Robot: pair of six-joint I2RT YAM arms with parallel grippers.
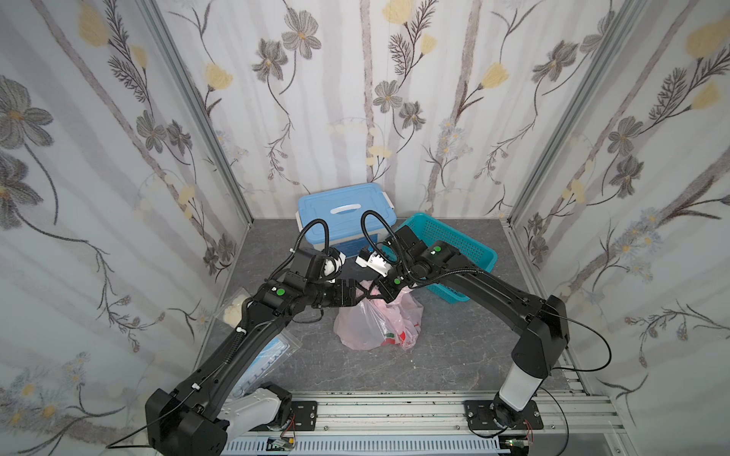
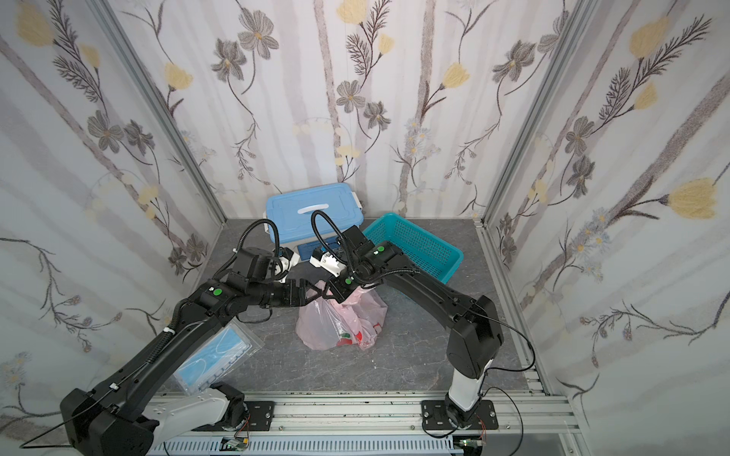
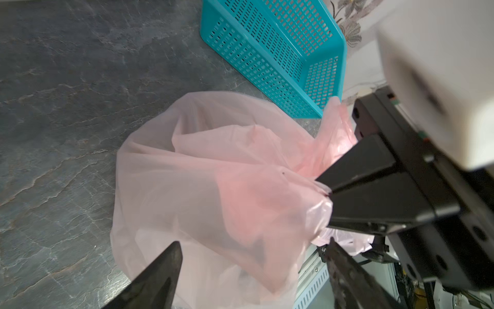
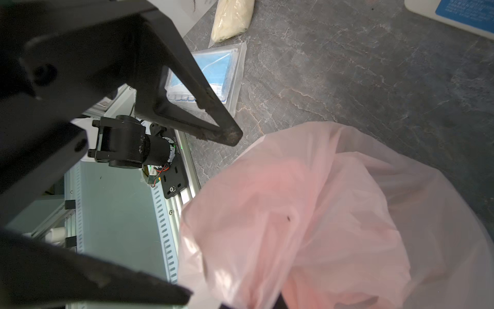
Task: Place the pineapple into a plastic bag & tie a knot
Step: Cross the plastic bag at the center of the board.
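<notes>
Bag (image 1: 375,319) sits on table (image 1: 454,347), bulging below both grippers. Right gripper (image 3: 327,191) clenched on its gathered neck. Left gripper (image 3: 252,243) spread, empty, film just beyond its fingertips (image 3: 171,252). Judged thin, limp, slippery, tear-prone: grasp bunched film beside right fingertips (image 3: 347,174), not loose wall.

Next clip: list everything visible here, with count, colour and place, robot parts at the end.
table: one, grey marbled, floor of the wallpapered booth
plastic bag: one, translucent pink with red print, middle of the table, top bunched
storage box: one, light blue with a white handle, against the back wall
basket: one, teal mesh, back right, beside the box
mask packet: one, clear with blue masks, front left
packet of white lumps: one, clear, left edge
left gripper: one, black, open, at the bag's top
right gripper: one, black, shut on the bag's bunched plastic
</notes>
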